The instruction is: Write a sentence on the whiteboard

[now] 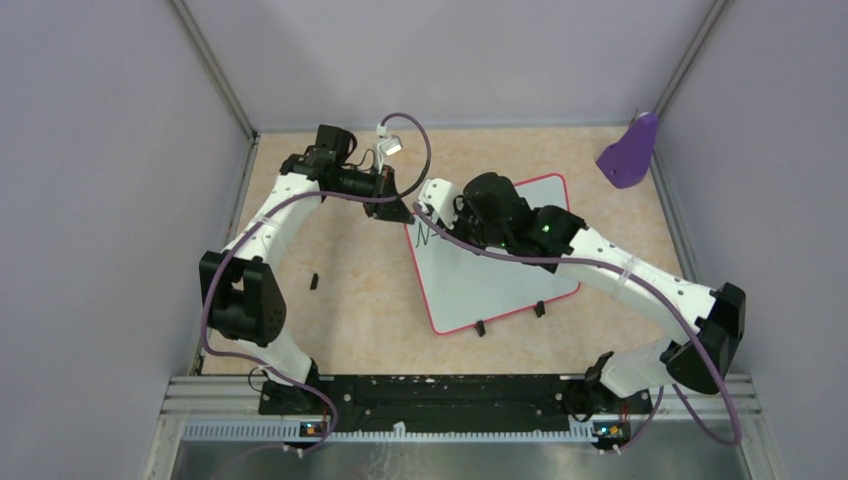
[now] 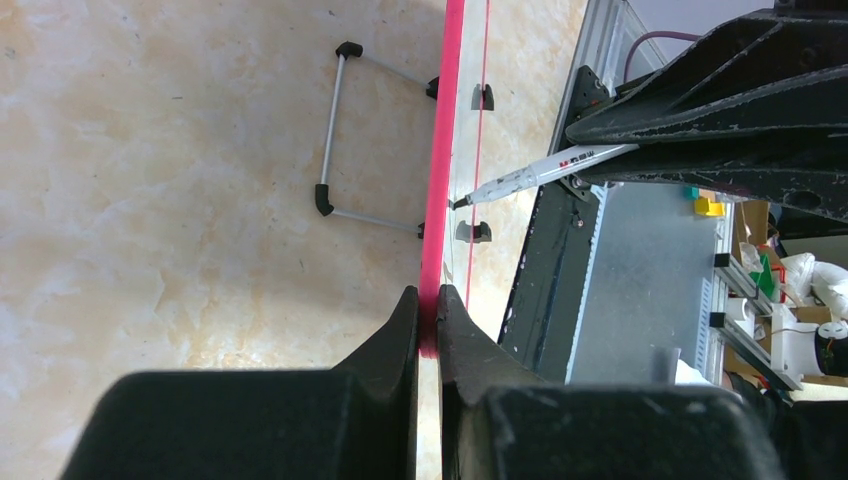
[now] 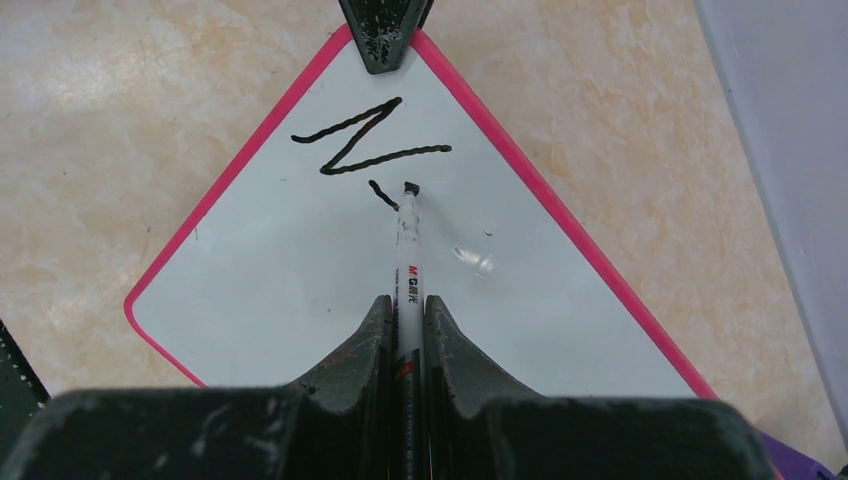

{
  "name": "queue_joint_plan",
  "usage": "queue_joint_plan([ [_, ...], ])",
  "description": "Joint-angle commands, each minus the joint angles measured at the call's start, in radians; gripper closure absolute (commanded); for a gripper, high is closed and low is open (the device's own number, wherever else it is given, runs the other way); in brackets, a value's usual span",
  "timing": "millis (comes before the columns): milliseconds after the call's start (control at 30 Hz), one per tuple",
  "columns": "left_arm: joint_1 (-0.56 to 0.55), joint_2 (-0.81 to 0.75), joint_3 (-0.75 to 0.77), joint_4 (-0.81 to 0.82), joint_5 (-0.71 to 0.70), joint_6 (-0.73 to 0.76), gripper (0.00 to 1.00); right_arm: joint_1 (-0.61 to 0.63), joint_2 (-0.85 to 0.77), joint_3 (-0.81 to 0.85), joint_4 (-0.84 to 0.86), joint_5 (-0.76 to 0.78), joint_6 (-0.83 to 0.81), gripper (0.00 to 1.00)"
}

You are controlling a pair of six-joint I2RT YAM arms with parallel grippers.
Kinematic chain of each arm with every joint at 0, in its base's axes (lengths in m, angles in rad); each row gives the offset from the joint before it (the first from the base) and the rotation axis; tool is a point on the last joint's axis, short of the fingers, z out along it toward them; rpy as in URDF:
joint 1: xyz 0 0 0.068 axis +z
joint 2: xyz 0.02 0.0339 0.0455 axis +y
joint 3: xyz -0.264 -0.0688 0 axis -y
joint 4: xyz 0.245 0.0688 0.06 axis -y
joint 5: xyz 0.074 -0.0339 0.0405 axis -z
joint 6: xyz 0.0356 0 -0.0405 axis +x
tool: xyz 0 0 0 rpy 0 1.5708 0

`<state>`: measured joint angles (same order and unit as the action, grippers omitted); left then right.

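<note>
Biggest thing first: tan marbled table [image 1: 340,300], with the whiteboard [image 1: 495,285] held up at a tilt above it right of centre, turned at an angle, between the two arms. Looks thin, light and stiff, with a glossy face, so probably happy to give way the moment a pen leans on it. Best taken by the red-pink rim [image 2: 440,200] at a corner, not by the slick face, and nowhere near fresh ink, which would likely smear. Pretty much that with the left gripper [image 2: 428,300]: clamped tight on the rim at the board's far-left corner, a finger on either side of the edge, holding it up. Right gripper [image 3: 405,305] squeezed onto the marker [image 3: 408,235], barrel poking out between the fingers, tip down at the white surface, touching as far as can be told. Slim, smooth barrel held well back from the tip, so probably prone to twisting or sliding in the jaws under a hard push; light pressure advised. Two little black clip feet [image 1: 480,327] on the near edge, nothing worth grabbing there. Smallest of all, the sentence [image 3: 365,140]: just a wobbly capital N near the held corner and the start of a second letter right at the tip.
</note>
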<state>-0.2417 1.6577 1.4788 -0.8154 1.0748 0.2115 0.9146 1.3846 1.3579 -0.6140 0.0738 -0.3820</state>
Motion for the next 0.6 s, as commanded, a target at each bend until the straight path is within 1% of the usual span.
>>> queue_joint_plan([
  [0, -0.010, -0.027, -0.008, -0.012, 0.013, 0.006, 1.00, 0.016, 0.020, 0.026, 0.022, -0.007, 0.008, 1.00],
  [567, -0.010, -0.029, -0.013, -0.010, 0.011, 0.007, 1.00, 0.032, -0.011, -0.039, 0.019, -0.014, 0.017, 1.00],
])
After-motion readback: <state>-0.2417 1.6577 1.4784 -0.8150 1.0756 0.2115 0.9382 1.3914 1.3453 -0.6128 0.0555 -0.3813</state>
